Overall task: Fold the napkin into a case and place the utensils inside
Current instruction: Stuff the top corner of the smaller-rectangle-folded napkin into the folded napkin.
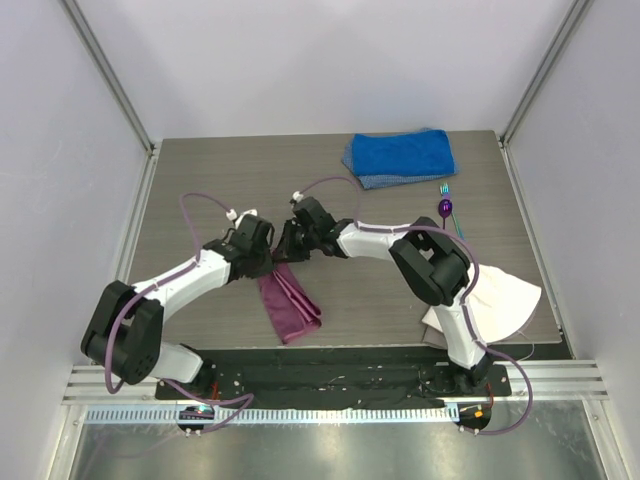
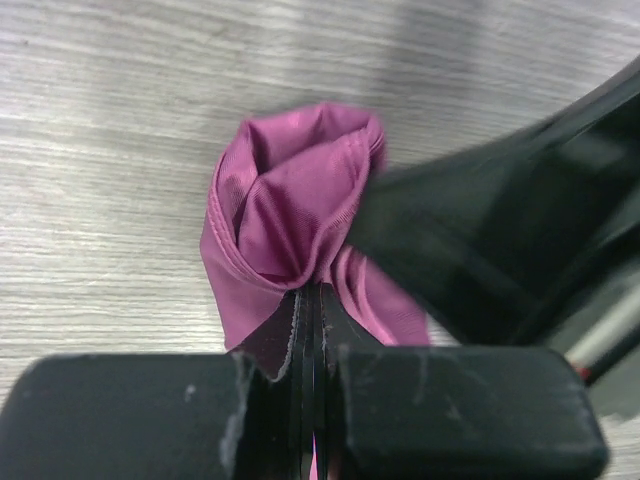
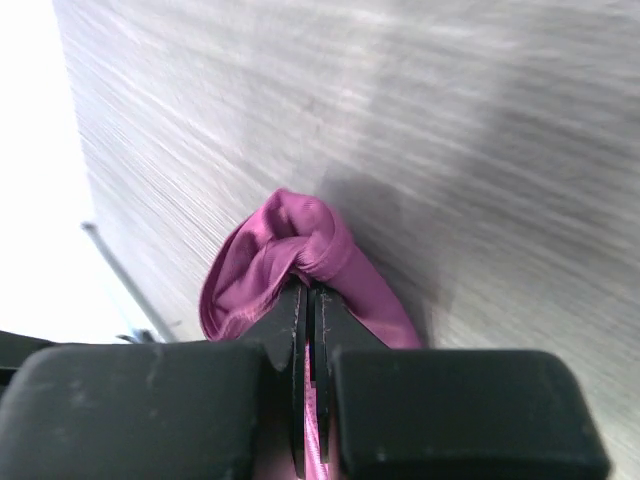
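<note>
Left tool (image 2: 310, 305) is clamping shut on a bunched end of the napkin (image 1: 291, 306), which is trailing as a narrow magenta strip toward 5 o'clock on the table (image 1: 250, 170). Right tool (image 3: 308, 300), just beside it, is likewise pinching that same end closed. Folding appears to be the step in hand, with no pocket showing yet. Next, both are probably needing to carry this end over evenly and lay it flat before going for the utensils (image 1: 446, 208), lying close together at 2 o'clock.
</note>
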You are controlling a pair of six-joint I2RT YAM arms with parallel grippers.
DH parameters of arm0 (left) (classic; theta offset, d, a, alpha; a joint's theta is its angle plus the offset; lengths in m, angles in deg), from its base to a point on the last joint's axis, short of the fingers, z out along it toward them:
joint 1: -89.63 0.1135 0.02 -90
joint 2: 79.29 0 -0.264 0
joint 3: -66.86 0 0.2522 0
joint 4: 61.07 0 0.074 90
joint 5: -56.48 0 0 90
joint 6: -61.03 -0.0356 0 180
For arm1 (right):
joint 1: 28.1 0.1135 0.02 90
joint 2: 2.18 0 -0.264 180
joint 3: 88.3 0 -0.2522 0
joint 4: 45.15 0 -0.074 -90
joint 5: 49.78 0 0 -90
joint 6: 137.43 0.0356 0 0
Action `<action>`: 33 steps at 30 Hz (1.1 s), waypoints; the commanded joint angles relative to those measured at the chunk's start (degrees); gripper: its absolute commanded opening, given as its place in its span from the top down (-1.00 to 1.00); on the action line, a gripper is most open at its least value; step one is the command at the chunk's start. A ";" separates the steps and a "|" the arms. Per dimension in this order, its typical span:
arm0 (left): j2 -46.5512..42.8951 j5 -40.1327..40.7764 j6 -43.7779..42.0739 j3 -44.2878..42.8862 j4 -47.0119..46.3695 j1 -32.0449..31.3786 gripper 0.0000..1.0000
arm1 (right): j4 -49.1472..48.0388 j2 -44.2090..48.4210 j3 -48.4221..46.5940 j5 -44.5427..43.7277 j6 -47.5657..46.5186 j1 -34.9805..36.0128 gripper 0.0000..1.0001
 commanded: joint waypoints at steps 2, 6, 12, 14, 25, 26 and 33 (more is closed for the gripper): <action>-1.43 0.15 0.53 1.66 -0.73 -0.14 1.00 | -18.12 -0.08 3.49 2.95 13.78 -0.93 0.98; -0.99 0.50 0.53 1.57 -1.26 -0.14 1.00 | -19.53 -3.42 2.43 5.50 15.19 -0.40 0.98; 0.59 2.25 0.52 -0.62 1.11 1.35 1.00 | -19.71 -2.81 4.98 5.42 13.09 0.22 0.98; 0.68 2.78 0.88 -0.63 1.12 1.88 0.99 | -19.63 -2.90 4.90 6.82 12.65 0.13 0.98; -1.78 4.37 2.90 0.78 2.08 3.90 0.83 | -17.95 -3.60 5.33 8.67 9.05 1.80 0.74; -1.87 4.45 2.72 0.61 2.52 3.90 0.81 | -17.87 -3.43 4.99 9.11 8.61 1.80 0.69; -2.31 5.07 2.63 0.25 3.58 4.43 0.79 | -13.13 -0.97 3.58 9.72 3.51 1.80 0.49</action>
